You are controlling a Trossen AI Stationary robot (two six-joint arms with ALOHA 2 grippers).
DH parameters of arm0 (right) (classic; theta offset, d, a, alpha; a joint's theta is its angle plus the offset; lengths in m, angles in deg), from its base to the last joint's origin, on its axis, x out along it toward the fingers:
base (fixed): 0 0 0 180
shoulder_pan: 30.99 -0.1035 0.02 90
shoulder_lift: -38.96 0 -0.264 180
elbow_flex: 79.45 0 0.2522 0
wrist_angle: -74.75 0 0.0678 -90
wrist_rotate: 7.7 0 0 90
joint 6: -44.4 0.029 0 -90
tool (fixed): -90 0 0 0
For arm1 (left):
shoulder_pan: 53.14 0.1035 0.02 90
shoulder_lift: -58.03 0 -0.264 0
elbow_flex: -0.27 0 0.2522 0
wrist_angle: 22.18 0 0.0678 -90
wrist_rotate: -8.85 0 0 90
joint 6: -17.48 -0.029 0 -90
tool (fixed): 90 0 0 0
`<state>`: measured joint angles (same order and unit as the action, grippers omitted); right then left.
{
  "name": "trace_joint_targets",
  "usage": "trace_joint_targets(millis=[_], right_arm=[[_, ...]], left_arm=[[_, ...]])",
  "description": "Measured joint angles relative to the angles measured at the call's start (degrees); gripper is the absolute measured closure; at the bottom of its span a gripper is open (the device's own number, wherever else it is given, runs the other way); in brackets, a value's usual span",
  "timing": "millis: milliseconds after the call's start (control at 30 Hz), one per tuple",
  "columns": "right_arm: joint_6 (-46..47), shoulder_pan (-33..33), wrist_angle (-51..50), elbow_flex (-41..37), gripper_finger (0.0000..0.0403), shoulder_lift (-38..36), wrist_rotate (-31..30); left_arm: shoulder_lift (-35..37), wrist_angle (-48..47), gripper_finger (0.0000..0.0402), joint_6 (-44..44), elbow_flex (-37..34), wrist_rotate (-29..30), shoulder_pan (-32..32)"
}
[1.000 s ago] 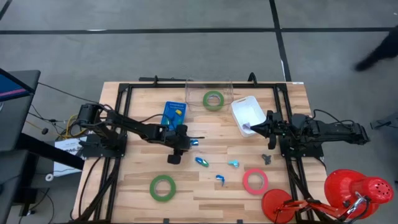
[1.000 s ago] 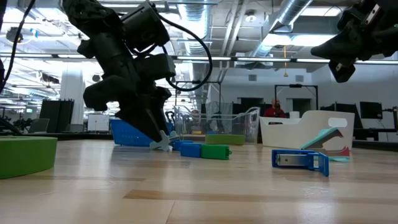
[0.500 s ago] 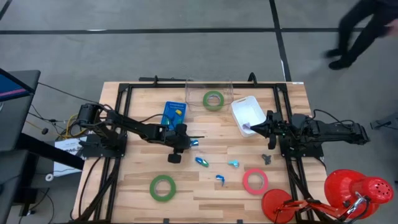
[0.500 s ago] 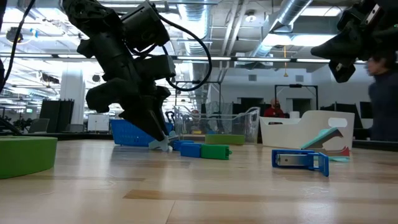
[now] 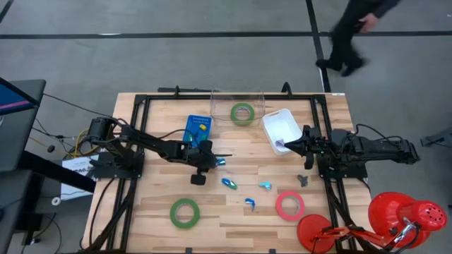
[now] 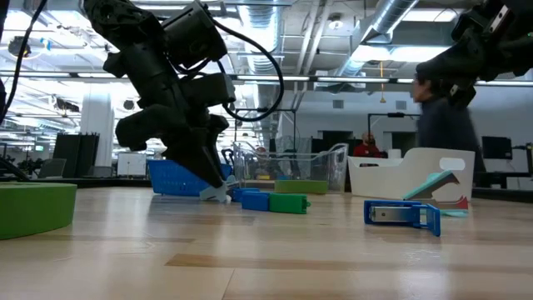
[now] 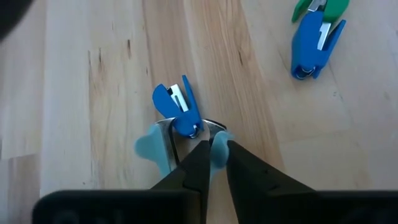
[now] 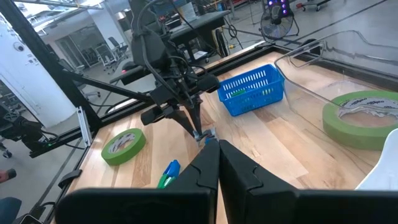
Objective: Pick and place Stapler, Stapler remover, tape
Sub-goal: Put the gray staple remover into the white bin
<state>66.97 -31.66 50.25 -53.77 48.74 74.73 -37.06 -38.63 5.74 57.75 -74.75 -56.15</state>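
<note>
The wooden surface (image 5: 233, 212) carries three tape rolls: green tape (image 5: 184, 212) near left, pink tape (image 5: 289, 205) near right, another green roll (image 5: 242, 113) far. The right gripper (image 5: 288, 145) waits shut by the white bin (image 5: 281, 127). The left gripper (image 7: 212, 155) pinches the blue stapler remover (image 7: 178, 112) by its light handle; so thin a hold could slip or twist on lifting.

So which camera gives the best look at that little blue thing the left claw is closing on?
The left wrist view: the staple remover is seen up close, the left gripper pinching its pale handle. The high view shows only a small speck; the low view mostly hides it behind the fingers; the right wrist view shows it far off.
</note>
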Motion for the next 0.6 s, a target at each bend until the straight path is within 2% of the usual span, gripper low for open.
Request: trace_joint_targets(millis=[267, 600], right_arm=[[0.0, 0.0, 0.0, 0.0, 0.0403, 0.0, 0.0], [0.0, 0.0, 0.0, 0.0, 0.0403, 0.0, 0.0]], left_arm=[[0.1, 0.3, 0.0387, -0.2, 0.0, 0.1, 0.0], [1.0, 0.0, 0.0391, 0.0, 0.0, 0.0, 0.0]])
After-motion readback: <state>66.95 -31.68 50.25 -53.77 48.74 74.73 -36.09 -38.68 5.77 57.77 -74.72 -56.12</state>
